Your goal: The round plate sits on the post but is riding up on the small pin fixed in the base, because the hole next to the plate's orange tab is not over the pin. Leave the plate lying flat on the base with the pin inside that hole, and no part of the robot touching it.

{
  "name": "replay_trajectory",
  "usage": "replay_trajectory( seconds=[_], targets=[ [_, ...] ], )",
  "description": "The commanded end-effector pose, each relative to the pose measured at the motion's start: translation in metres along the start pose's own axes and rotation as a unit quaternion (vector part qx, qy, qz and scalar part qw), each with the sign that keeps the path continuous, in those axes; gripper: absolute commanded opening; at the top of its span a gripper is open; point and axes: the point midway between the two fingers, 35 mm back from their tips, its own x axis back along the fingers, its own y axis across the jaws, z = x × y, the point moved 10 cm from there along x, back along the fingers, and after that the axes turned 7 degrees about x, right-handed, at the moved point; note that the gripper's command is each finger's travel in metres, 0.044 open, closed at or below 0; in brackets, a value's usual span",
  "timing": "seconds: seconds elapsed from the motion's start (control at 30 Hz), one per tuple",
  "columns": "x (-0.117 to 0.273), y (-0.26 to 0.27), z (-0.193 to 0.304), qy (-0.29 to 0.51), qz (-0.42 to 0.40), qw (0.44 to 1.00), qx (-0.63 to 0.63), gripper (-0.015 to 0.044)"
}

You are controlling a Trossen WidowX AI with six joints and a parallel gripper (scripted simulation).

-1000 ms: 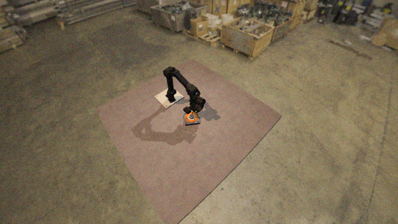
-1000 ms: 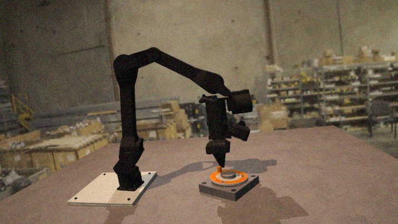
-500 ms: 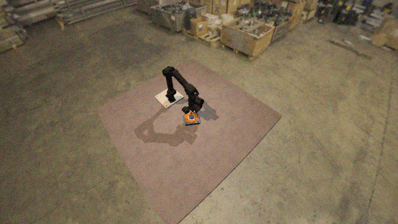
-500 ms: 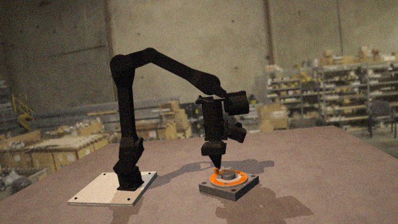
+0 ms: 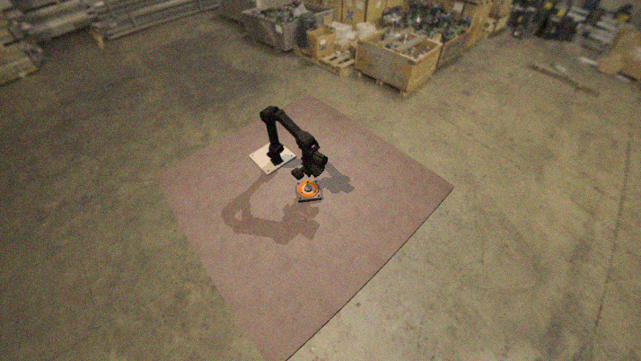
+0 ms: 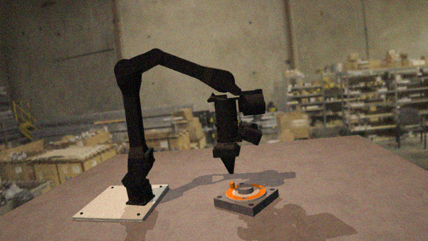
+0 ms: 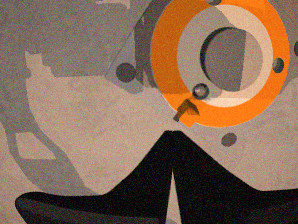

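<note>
top: high, distant, downward | exterior: side, nearer | wrist: close, downward

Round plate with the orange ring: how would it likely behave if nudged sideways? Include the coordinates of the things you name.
The flat orange-and-white round plate (image 5: 301, 194) (image 6: 234, 196) (image 7: 165, 55) looks thin and rigid, so it probably wouldn't flex. Encircling the grey round post (image 5: 308, 188) (image 6: 246, 189) (image 7: 225, 60), it would likely turn rather than slide away.

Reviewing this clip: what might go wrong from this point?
The closed gripper hangs just off the orange tab; coming down there, it could land on the tab instead of beside it.

The plate looks loose around the post, so a hard push might turn it too far.
</note>
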Motion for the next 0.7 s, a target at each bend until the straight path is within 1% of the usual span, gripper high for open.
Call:
replay_trajectory(
  seconds=[0.0,0.07,0.1,0.67],
  targets=[
    [0.0189,0.0002,0.0026,-0.009,0.001,1.0,-0.001,0.0],
    [0.0197,0.0005,0.0024,-0.009,0.001,1.0,-0.001,0.0],
    [0.0115,0.0003,0.0007,-0.006,0.0,1.0,0.001,0.0],
    [0.0115,0.0003,0.0007,-0.006,0.0,1.0,0.001,0.0]
  ],
)
